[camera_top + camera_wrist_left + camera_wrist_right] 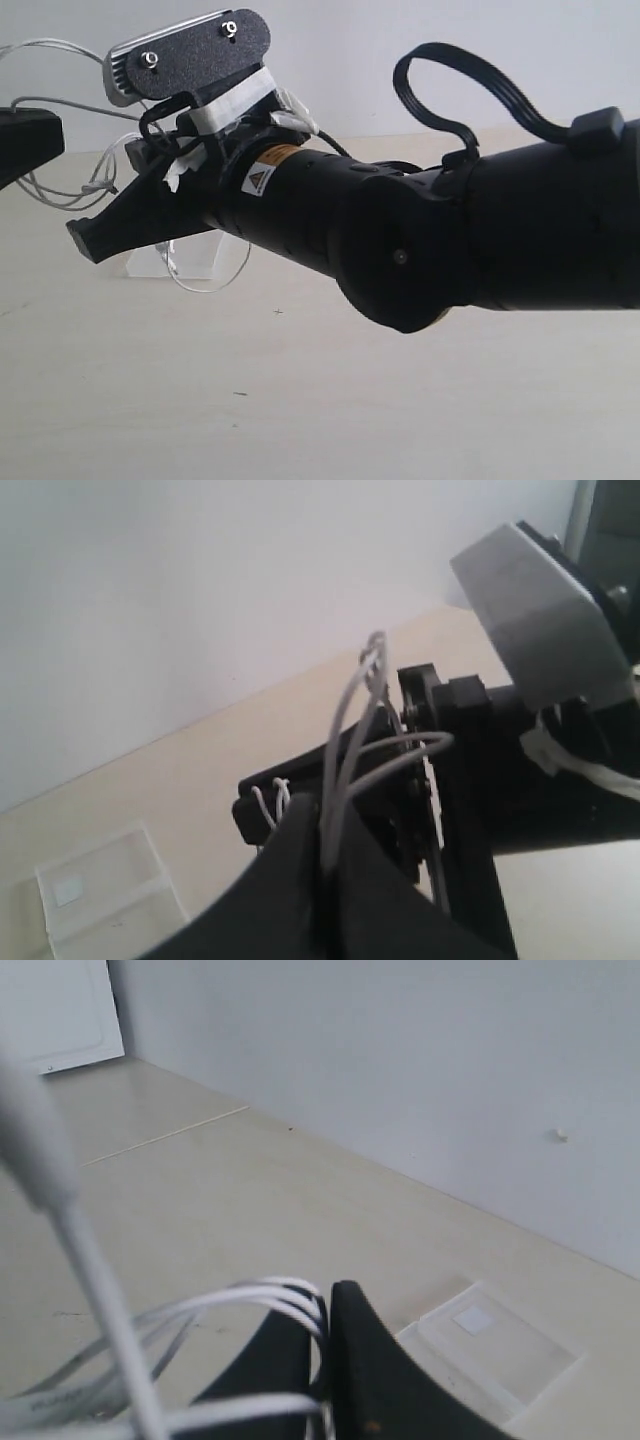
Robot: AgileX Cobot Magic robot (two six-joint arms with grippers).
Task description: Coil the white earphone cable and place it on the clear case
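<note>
1. The white earphone cable (328, 815) hangs in loose loops above the table (300, 400), strung between both arms. The clear case (500, 1350) lies flat on the table nearby.
2. The left pincer (322, 910) is pressed together on several strands, and the right pincer (328, 1360) likewise pinches the loops.
3. The wire looks feather-light, limp and springy, so loops will probably slip or uncoil. Holding the gathered bundle seems safer than holding one strand.

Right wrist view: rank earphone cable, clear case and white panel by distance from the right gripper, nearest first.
1. white earphone cable: pinched between the fingers of the right gripper.
2. clear case: flat on the table, just beyond the fingertips.
3. white panel: far end of the table, in the corner.
</note>
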